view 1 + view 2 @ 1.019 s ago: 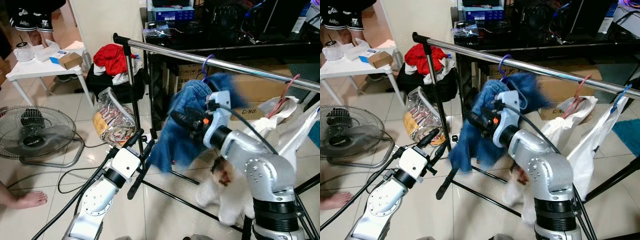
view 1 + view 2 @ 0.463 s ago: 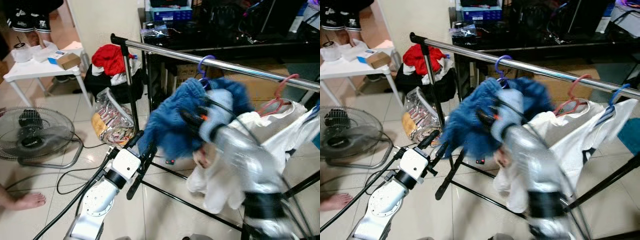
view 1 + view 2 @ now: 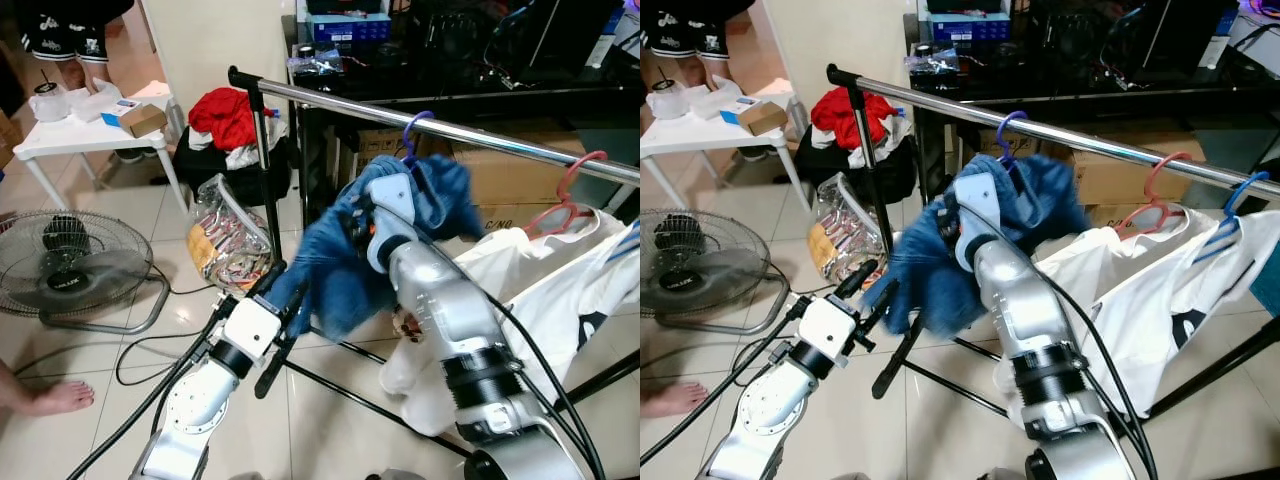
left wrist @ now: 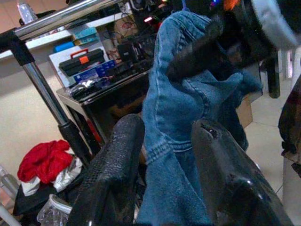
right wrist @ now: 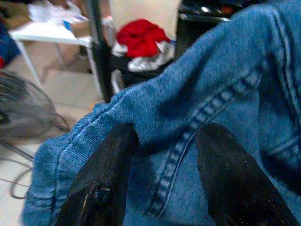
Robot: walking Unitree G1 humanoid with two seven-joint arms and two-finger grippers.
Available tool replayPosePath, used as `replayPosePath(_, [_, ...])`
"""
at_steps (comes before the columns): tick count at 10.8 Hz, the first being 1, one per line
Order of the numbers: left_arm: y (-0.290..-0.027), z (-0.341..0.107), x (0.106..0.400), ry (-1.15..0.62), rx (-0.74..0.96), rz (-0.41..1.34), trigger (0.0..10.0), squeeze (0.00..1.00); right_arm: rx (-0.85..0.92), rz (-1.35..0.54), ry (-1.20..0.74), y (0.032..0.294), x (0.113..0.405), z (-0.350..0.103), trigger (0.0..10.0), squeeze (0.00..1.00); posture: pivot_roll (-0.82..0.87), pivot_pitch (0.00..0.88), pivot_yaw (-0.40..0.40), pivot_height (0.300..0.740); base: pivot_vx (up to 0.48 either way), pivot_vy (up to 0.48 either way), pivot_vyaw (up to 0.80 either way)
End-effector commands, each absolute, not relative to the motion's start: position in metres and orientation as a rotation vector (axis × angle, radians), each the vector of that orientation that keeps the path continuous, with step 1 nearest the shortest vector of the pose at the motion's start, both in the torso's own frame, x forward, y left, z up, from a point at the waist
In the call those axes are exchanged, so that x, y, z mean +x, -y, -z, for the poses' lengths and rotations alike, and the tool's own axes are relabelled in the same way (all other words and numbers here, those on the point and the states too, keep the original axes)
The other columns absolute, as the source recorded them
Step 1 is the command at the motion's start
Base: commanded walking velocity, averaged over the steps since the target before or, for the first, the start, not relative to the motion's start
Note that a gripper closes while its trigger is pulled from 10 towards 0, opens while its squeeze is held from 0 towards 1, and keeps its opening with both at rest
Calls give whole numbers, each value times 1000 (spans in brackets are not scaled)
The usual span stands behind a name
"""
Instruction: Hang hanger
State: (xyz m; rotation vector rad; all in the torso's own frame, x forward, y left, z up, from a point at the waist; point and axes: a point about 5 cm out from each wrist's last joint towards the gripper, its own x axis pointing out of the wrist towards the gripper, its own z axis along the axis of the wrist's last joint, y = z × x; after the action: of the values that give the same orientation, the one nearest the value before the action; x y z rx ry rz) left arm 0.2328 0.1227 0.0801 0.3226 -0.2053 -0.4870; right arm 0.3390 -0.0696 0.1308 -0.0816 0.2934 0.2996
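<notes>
At nine o'clock a floor fan [image 3: 70, 262] stands on the tiles below a small white table [image 3: 85, 135], and a person's bare foot [image 3: 58, 398] rests on the floor at about eight o'clock. Toward seven o'clock the left gripper [image 3: 285, 318] reaches up to the lower hem of the blue denim garment [image 3: 335, 270]; in the left wrist view its two black fingers [image 4: 113, 162] stand spread, with the denim hanging between and just beyond them. A red cloth [image 3: 225, 113] lies heaped at eleven o'clock behind the upright of the chrome clothes rail [image 3: 480, 135]. At the centre the purple hanger [image 3: 410, 135] hooks over the rail at twelve o'clock, carrying the denim. The right gripper [image 5: 160, 141] is pushed against the garment, fingers spread over a fold of the cloth. At three o'clock a pink hanger [image 3: 575, 185] on the rail holds a white garment [image 3: 530, 290].
</notes>
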Motion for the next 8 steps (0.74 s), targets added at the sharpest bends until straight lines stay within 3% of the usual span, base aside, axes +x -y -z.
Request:
replayPosePath(1, [-125,-81,232,208,327,472,10000,0,-118,-269,-244,66,346,-140,10000,0,30,0,9,740,0,0,0])
replayPosePath(4, [-124,-81,234,212,330,473,10000,0,-167,-228,-219,62,355,-143,10000,0,36,0,9,740,0,0,0])
replayPosePath(8, [-125,-81,232,210,332,468,10000,0,-271,-117,-222,81,362,-133,10000,0,43,0,5,740,0,0,0])
